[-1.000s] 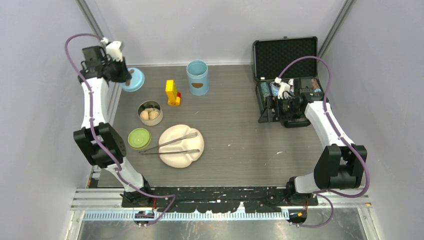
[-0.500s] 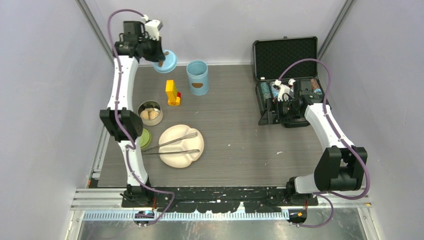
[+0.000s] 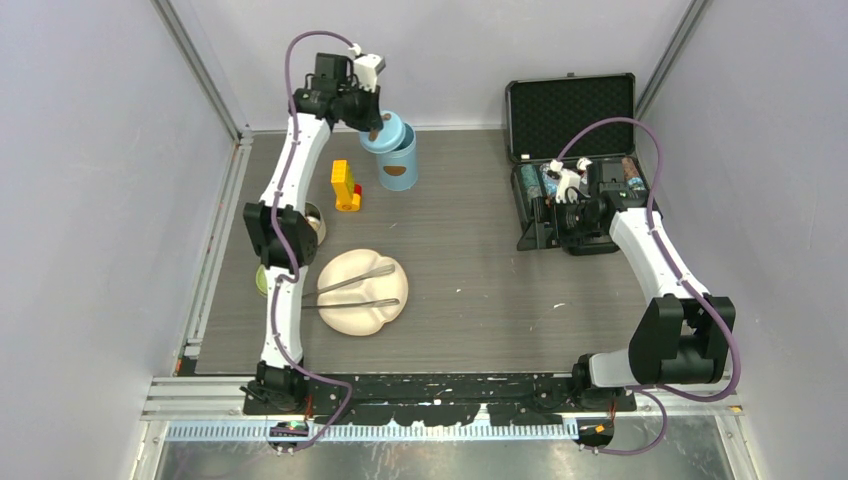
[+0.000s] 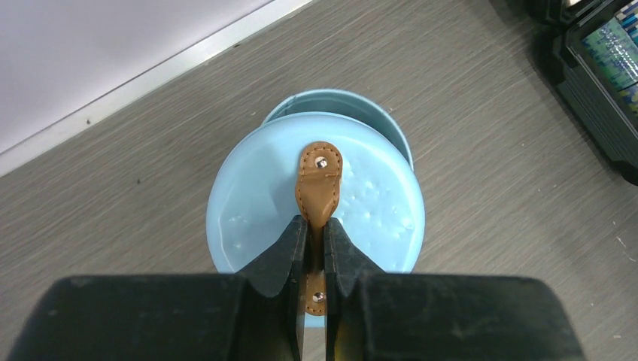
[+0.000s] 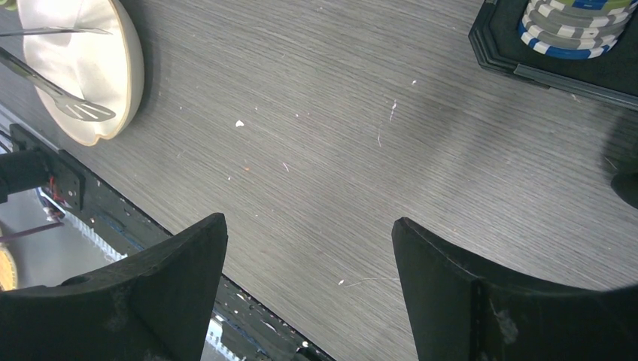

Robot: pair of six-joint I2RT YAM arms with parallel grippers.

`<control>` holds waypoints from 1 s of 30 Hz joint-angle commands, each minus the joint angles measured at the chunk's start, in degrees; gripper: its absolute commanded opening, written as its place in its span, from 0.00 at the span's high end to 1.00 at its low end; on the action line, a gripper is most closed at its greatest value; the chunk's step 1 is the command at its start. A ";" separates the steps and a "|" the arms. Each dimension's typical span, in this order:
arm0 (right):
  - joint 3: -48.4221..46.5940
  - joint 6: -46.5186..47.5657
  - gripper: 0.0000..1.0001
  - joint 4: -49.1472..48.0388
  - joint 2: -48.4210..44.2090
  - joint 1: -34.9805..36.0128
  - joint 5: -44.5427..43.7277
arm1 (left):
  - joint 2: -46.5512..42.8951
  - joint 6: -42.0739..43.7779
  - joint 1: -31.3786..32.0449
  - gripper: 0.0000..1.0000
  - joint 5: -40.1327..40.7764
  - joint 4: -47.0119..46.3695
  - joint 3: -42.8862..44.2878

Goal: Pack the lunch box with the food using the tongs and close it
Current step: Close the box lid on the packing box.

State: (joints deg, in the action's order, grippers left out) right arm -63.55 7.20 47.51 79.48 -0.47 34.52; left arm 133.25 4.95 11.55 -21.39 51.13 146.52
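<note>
Lunch box canister (image 3: 398, 172) sits far-centre on the table (image 3: 480, 290). Left gripper (image 4: 316, 229) is pinched tight on the lid (image 4: 369, 218)'s brown handle (image 4: 319, 177), with the lid over the canister mouth, off-centre. Right gripper (image 5: 308, 233) is spread wide, empty, near the black case (image 3: 570, 110). Tongs (image 3: 340, 303) lie splayed on the cream plate (image 3: 360, 322), gripping nothing.

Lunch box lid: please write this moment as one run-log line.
left gripper: shut on lid handle | lid: over canister, offset, not seated | right gripper: open, empty | tongs: on plate
</note>
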 commanded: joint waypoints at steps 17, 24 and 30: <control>0.44 0.71 0.15 -1.71 0.40 0.19 -0.86 | 7.66 1.38 2.92 0.99 2.92 -9.55 6.14; 0.36 0.80 0.15 -1.71 0.93 0.21 -0.83 | 8.34 0.78 3.02 0.63 1.34 -10.22 6.05; 0.44 0.79 0.15 -1.71 1.03 0.21 -0.77 | 8.37 0.76 3.13 0.57 1.37 -10.29 5.67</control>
State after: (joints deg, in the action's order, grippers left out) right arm -63.07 7.25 47.16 80.68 -0.47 33.71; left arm 141.21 5.43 14.39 -19.27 42.87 150.43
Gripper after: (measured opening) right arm 0.849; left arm 0.415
